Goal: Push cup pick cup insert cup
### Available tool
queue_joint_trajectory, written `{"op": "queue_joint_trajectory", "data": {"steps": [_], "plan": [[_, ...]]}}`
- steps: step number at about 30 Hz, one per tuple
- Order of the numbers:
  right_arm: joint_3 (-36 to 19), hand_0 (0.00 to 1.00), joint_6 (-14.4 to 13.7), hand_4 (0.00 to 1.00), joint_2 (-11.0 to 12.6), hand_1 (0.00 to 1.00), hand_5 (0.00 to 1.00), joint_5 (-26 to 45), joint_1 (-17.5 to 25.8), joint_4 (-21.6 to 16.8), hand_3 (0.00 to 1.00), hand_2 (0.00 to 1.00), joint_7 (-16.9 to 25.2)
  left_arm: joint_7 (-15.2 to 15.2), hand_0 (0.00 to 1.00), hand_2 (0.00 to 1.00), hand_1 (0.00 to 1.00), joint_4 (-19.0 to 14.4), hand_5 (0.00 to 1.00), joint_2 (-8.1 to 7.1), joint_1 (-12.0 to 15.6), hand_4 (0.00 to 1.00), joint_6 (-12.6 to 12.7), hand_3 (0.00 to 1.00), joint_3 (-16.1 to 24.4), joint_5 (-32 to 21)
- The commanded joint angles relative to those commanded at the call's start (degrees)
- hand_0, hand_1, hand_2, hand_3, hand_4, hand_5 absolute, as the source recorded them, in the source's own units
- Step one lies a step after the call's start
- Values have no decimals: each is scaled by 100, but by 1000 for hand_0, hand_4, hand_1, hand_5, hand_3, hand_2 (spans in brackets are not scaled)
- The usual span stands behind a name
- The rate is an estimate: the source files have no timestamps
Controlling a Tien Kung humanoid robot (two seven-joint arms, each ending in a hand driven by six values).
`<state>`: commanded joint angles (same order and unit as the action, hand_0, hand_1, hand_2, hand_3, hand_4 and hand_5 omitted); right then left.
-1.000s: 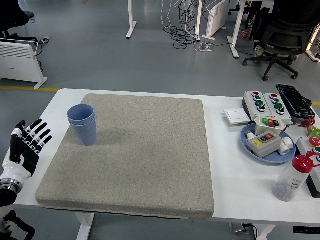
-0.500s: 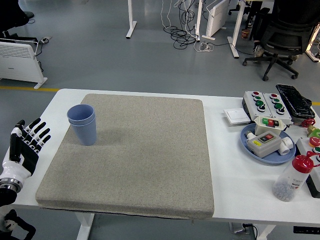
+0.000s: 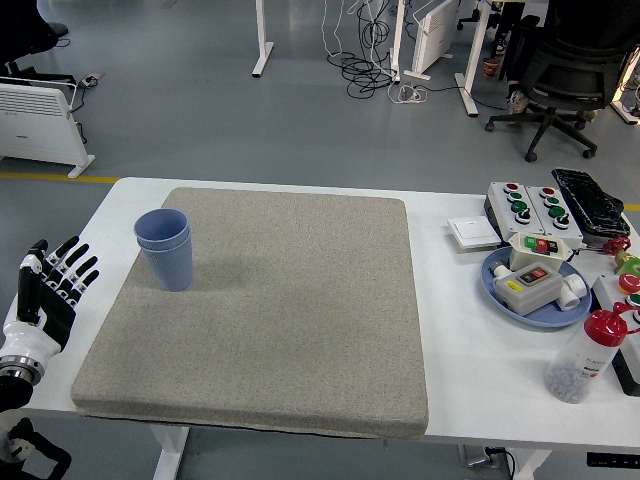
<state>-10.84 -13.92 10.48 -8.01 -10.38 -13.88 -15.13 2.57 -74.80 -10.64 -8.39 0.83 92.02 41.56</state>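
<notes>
Head view
Cups: two blue cups (image 3: 166,247) nested, upright on the grey mat (image 3: 290,300), near its far-left corner.
Left hand (image 3: 48,295): one, at the bench's left edge, fingers spread, holding nothing, well apart from the cups.

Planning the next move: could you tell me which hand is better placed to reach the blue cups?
Left, probably. The left hand hovers open beside the blue cups; no right hand is visible.

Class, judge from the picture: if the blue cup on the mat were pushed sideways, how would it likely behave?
The blue cup looks like thin, light plastic, narrower at its base, so it might tip. The rough grey mat probably resists sliding.
</notes>
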Motion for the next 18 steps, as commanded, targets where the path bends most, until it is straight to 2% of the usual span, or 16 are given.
{"op": "queue_joint_trajectory", "data": {"steps": [18], "plan": [[26,688,1,96,4,609,487,37,-26,-2,573,636,22,10,889,883,860,4,998,2,-6,588,11,820,40,3]]}}
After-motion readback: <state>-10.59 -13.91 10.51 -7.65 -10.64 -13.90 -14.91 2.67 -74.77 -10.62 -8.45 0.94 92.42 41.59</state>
